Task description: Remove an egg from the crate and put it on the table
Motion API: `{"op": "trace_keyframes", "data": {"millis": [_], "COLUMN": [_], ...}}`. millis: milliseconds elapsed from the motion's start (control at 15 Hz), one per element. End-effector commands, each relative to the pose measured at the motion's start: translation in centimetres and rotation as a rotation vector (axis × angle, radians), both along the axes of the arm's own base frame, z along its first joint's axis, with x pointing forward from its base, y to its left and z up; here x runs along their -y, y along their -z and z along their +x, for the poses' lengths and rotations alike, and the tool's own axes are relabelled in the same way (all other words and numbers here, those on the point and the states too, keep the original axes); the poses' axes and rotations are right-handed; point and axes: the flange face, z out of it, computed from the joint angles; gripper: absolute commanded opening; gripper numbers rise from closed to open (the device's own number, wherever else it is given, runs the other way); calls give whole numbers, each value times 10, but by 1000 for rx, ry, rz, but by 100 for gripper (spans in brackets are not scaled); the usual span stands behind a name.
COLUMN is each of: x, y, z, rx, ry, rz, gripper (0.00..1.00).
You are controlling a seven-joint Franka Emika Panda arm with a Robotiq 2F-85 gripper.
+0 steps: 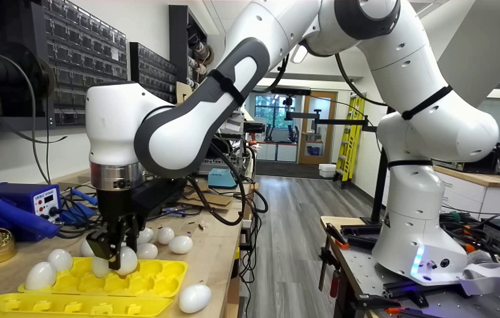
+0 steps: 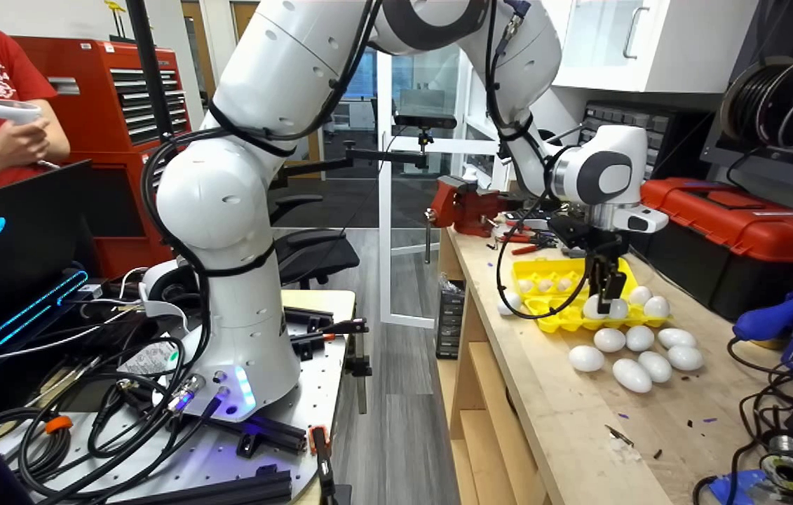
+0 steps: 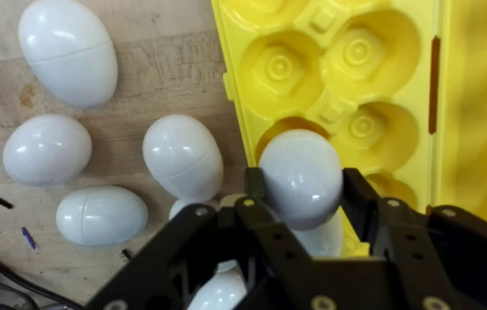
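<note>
Well, the end effector [image 3: 301, 180] looks clamped on a white egg [image 3: 301, 161], in or just above the crate [image 3: 329, 77], I can't tell which, and so glossy a shell may slip if the squeeze sits off-centre. A neighbouring egg [image 3: 326, 239] is just beside it, so a sideways pull could knock that one out or set the loose eggs [image 2: 639, 338] by the crate rolling. Beyond those, the worktop [image 2: 592, 424] gives room for setting down, but its long edge drops to the floor [image 1: 307, 240].

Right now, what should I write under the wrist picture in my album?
The end effector grips one white egg at the yellow crate while other eggs lie on the table.
</note>
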Motion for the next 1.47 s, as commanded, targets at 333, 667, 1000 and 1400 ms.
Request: {"op": "trace_keyframes", "data": {"millis": [333, 667, 1000, 1400], "x": [22, 51, 73, 89], "y": [-51, -50, -41, -23], "z": [-7, 0, 1, -7], "rx": [80, 79, 66, 35], "ry": [16, 61, 85, 88], "rz": [1, -41, -86, -130], "gripper": [23, 23, 23, 23]}}
